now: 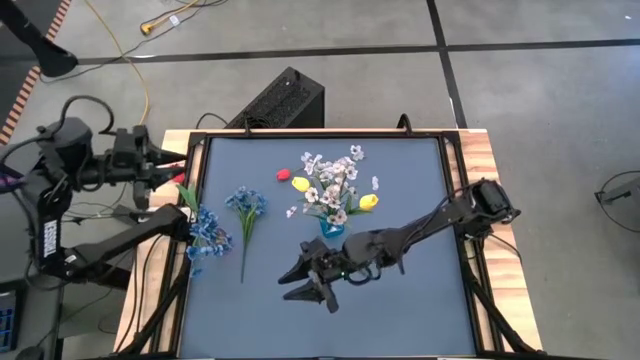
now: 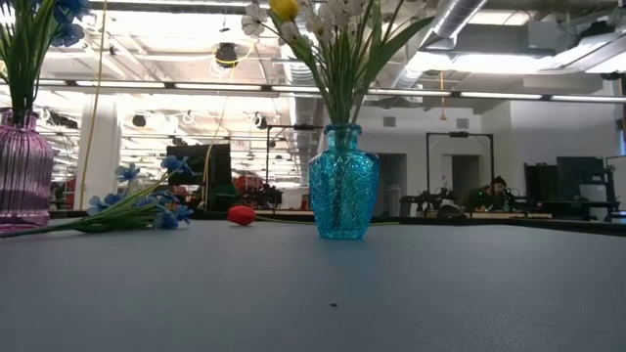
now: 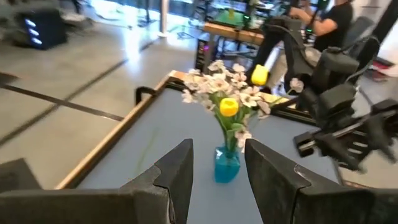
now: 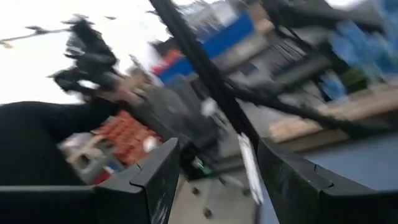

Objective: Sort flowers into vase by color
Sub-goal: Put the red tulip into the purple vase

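A blue glass vase [image 1: 330, 229] stands mid-table and holds white blossom sprays [image 1: 330, 185] and yellow tulips [image 1: 368, 202]; it also shows in the low view [image 2: 343, 183] and the left wrist view [image 3: 226, 164]. A purple vase [image 2: 20, 178] with blue blossoms [image 1: 207, 232] stands at the left. A loose blue spray [image 1: 246, 206] and a red tulip [image 1: 283, 174] lie flat on the mat. My right gripper [image 1: 298, 283] is open and empty, near of the blue vase. My left gripper [image 1: 176, 173] is open and empty at the table's far left edge.
The table has a raised black rim [image 1: 470, 150] around the dark mat. A black box [image 1: 280, 100] stands on the floor beyond the far edge. Bare mat lies along the near side [image 1: 400, 320]. A person sits in the room behind [image 2: 496, 193].
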{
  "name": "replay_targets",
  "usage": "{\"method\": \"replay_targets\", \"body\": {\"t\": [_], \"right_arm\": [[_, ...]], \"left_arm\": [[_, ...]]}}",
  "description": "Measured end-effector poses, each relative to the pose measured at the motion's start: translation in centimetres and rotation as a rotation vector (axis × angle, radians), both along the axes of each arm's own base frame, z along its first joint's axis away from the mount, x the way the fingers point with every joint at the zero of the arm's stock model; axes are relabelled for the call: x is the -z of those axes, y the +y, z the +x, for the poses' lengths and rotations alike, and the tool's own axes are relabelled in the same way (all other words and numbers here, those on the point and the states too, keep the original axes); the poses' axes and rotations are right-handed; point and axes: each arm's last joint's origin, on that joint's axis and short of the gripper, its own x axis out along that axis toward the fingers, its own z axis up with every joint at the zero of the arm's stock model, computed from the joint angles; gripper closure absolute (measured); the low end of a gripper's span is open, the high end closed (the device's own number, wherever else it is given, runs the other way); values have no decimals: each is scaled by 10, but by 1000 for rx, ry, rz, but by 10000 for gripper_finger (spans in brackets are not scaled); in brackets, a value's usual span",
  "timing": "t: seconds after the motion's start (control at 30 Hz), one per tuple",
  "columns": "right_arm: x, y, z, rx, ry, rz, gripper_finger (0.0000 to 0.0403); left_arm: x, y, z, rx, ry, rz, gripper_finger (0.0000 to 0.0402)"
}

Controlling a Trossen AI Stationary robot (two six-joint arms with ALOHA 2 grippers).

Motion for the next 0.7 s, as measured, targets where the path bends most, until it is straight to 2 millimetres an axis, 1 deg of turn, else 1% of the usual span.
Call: {"method": "replay_targets", "body": {"t": [0.07, 0.23, 0.37, 0.47, 0.57, 0.6, 0.7], "right_arm": [[0, 3, 2, 31, 72, -26, 159], [-10, 6, 5, 144, 207, -94, 159], [-19, 6, 5, 248, 205, -100, 159], [-19, 8, 4, 307, 204, -104, 159], [-10, 16, 10, 325, 201, -106, 159], [-6, 22, 13, 317, 205, -113, 159], [13, 41, 32, 303, 223, -135, 159]], "left_arm": [[0, 5, 4, 27, 9, -13, 269], [0, 9, 9, 87, 10, -10, 269], [0, 8, 9, 105, 10, 5, 269], [0, 8, 9, 107, 10, 5, 269], [0, 8, 9, 105, 8, -3, 269], [0, 8, 9, 103, 7, -10, 269], [0, 9, 9, 90, 1, -43, 269]]}}
